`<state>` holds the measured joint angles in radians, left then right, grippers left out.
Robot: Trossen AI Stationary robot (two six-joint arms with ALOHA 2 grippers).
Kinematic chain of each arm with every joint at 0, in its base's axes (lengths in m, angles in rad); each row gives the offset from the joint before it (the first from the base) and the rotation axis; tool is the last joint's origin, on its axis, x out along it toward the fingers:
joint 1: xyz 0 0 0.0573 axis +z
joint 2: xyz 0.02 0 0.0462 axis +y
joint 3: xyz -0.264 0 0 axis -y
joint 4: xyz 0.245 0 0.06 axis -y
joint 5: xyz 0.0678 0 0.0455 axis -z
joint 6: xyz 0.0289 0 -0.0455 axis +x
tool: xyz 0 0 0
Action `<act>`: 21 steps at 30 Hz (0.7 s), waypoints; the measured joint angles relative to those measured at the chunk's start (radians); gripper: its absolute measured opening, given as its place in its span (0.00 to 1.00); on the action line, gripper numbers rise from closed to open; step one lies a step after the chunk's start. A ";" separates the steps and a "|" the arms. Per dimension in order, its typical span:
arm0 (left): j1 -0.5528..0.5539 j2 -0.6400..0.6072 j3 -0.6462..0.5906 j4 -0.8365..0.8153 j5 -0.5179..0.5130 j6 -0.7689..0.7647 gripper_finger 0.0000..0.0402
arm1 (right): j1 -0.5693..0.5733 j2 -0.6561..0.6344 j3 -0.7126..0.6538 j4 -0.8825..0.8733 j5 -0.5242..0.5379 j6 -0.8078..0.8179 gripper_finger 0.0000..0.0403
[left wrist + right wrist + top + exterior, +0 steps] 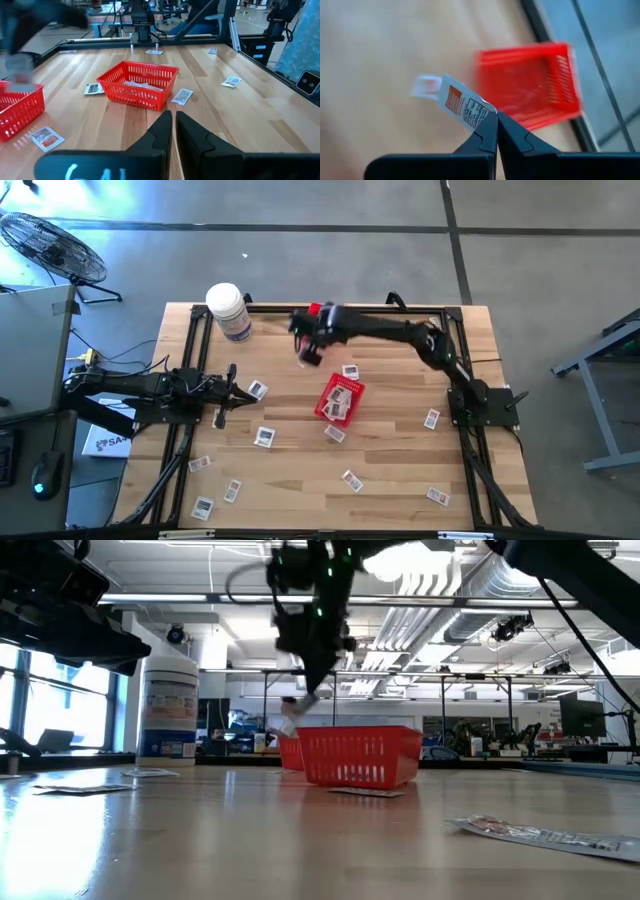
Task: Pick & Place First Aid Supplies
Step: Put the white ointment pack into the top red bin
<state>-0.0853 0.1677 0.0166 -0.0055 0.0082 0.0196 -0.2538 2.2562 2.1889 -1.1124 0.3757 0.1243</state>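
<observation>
Your right gripper [496,120] is clamped on one small flat white packet with an orange patch and dark print [462,105], pinched by its corner and held well above the wooden worktop [380,460]. In the high view the right gripper [309,352] hangs toward the far edge, just beyond and left of the red mesh basket [340,400] at mid-worktop. A second red mesh basket [17,110] shows in the left wrist view, and one fills the right wrist view behind the packet.

Step in hand, by my read: carry phase, packet lifted, not yet dropped. Next move needs the gripper centred over a basket opening before release; the packet dangles tilted, so it could catch the rim.

Your left gripper [173,131], fingers together and empty, waits raised near the left edge.

More loose packets [263,436] lie scattered toward the near edge and right side. A big white labelled jar [229,311] stands at the far-left corner.
</observation>
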 joint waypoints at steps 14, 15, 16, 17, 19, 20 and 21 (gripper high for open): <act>0.000 0.000 0.000 0.000 0.000 0.000 0.05 | -0.213 0.000 -0.279 0.366 -0.153 -0.001 0.00; 0.000 0.000 0.000 0.000 0.000 0.000 0.05 | -0.218 0.000 -0.287 0.381 -0.158 0.011 0.00; 0.000 0.000 0.000 0.000 0.000 0.000 0.05 | -0.222 0.000 -0.294 0.398 -0.164 0.023 0.01; 0.000 0.000 0.000 0.000 0.000 0.000 0.05 | -0.227 0.000 -0.297 0.402 -0.167 0.031 0.02; 0.000 0.000 0.000 0.000 0.000 0.000 0.05 | -0.235 0.000 -0.302 0.400 -0.171 0.035 0.04; 0.000 0.000 0.000 0.000 0.000 0.000 0.05 | -0.238 0.000 -0.303 0.399 -0.172 0.043 0.06; 0.000 0.000 0.000 0.000 0.000 0.000 0.05 | -0.240 0.000 -0.303 0.400 -0.173 0.063 0.07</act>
<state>-0.0855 0.1680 0.0166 -0.0055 0.0082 0.0199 -0.4939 2.2559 1.8859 -0.7123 0.2027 0.1872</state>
